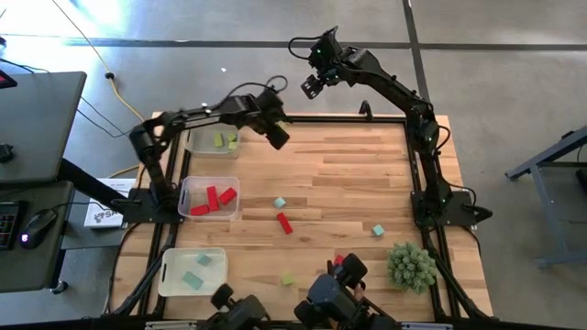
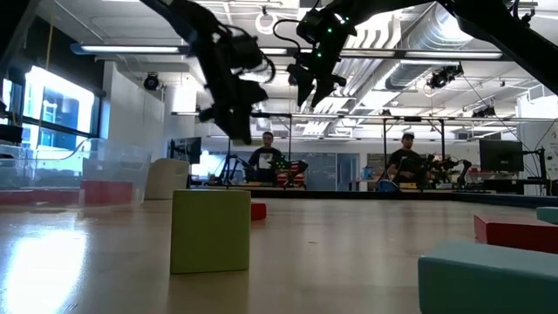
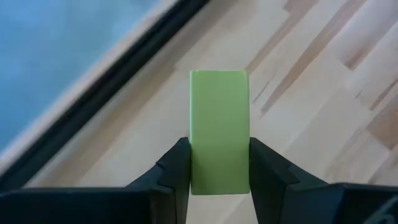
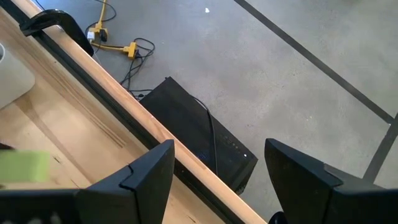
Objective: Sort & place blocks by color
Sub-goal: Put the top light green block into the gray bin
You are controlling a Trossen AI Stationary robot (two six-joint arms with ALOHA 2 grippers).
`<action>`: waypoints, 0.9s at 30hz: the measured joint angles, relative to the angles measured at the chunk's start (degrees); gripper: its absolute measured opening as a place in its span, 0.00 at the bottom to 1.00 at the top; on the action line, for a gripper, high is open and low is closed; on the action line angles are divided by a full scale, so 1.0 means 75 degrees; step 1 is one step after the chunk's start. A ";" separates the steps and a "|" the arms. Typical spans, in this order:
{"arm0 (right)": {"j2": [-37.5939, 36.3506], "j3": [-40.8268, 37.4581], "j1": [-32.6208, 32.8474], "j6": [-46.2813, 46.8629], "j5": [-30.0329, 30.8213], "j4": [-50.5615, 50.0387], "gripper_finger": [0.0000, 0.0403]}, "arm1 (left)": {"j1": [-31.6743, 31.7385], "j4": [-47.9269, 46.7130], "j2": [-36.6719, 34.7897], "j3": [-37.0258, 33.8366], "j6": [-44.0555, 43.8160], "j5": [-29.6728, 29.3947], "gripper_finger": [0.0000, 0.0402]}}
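Note:
My left gripper (image 1: pixel 277 137) hangs above the table's far part, just right of the far-left bin (image 1: pixel 197 147), and is shut on a yellow-green block (image 3: pixel 219 130). My right gripper (image 1: pixel 312 87) is open and empty, raised beyond the table's far edge. That far-left bin holds yellow-green blocks (image 1: pixel 220 141), the middle bin red blocks (image 1: pixel 213 198), and the near bin teal blocks (image 1: pixel 193 278). Loose on the table lie a teal block (image 1: pixel 280 203), a red bar (image 1: pixel 284 223), another teal block (image 1: pixel 378 230), a yellow-green block (image 1: pixel 288 279) and a red block (image 1: pixel 337 260). My left gripper pinches the yellow-green block between its two fingers (image 3: pixel 177 168), one on each of two opposite side faces (image 3: pixel 198 168). The block's far part sticks out past the fingertips. It is lifted clear, with the wooden table top showing beyond it.
A spiky green plant ball (image 1: pixel 410 266) sits near the table's near right corner. The three clear bins line the left side. A black frame runs along the table's edges (image 1: pixel 348 119). Bare wood lies in the middle and the far right. People stand in the room beyond (image 2: pixel 266 157).

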 joint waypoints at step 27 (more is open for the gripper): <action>0.0002 -0.0002 0.0189 0.0194 -0.0548 0.0038 0.59 | 0.1892 -0.2383 -0.2012 -0.2491 -0.0465 -0.1042 0.25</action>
